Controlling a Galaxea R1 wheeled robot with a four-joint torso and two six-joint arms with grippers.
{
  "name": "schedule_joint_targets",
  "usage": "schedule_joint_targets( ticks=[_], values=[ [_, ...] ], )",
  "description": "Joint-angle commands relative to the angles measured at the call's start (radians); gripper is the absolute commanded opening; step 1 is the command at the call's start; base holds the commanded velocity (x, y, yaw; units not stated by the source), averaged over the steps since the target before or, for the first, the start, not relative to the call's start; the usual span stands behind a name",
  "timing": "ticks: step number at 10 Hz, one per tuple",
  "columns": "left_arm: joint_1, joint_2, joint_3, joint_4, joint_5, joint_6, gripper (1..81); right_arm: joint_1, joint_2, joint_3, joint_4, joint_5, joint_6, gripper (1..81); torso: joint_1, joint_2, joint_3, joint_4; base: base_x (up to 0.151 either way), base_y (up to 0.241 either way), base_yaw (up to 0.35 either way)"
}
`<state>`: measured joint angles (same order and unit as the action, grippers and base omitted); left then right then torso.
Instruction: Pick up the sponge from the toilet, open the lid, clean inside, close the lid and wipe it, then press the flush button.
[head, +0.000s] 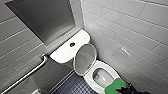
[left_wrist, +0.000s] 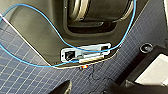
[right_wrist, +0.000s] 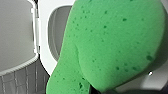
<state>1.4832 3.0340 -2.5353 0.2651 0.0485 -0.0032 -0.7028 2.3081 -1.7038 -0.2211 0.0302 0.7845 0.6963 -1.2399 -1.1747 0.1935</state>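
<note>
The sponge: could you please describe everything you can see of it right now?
The sponge is bright green and foam-like, with rounded edges and darker pores speckling its surface. The right wrist view shows a soft crease running along one side. The right gripper holds it at one end, over the front rim of the toilet, whose lid stands open. Whether the sponge touches the rim cannot be told.

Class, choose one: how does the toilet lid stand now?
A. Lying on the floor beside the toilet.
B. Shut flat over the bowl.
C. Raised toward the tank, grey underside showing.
C: the lid stands raised against the tank, its greyish underside facing out and the bowl uncovered.
</note>
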Motion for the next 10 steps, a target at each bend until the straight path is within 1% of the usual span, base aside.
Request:
schedule_joint_targets(
  ticks=[1,3,5,7,10],
  values=[
    [0.047,-0.009,0.003,0.002,0.088,0.006,81.1,0.16,0.03,-0.009,0.012,-0.08,-0.001,1.0,0.0,0.0,0.0,0.0,0.0,0.0,0.0],
    [0.047,-0.012,0.003,-0.001,0.088,0.006,81.1,0.248,0.127,-0.081,-0.017,-0.199,-0.001,1.0,0.0,0.0,0.0,0.0,0.0,0.0,0.0],
    [0.045,-0.007,0.003,-0.001,0.088,0.005,81.1,0.317,0.223,-0.15,-0.035,-0.266,-0.002,1.0,0.0,0.0,0.0,0.0,0.0,0.0,0.0],
    [0.044,-0.009,0.003,-0.001,0.088,0.005,81.1,0.347,0.31,-0.202,-0.028,-0.282,0.002,1.0,0.0,0.0,0.0,0.0,0.0,0.0,0.0],
    [0.044,-0.012,0.003,-0.004,0.088,0.005,81.1,0.361,0.414,-0.269,-0.031,-0.28,0.002,1.0,0.0,0.0,0.0,0.0,0.0,0.0,0.0]
  ],
)
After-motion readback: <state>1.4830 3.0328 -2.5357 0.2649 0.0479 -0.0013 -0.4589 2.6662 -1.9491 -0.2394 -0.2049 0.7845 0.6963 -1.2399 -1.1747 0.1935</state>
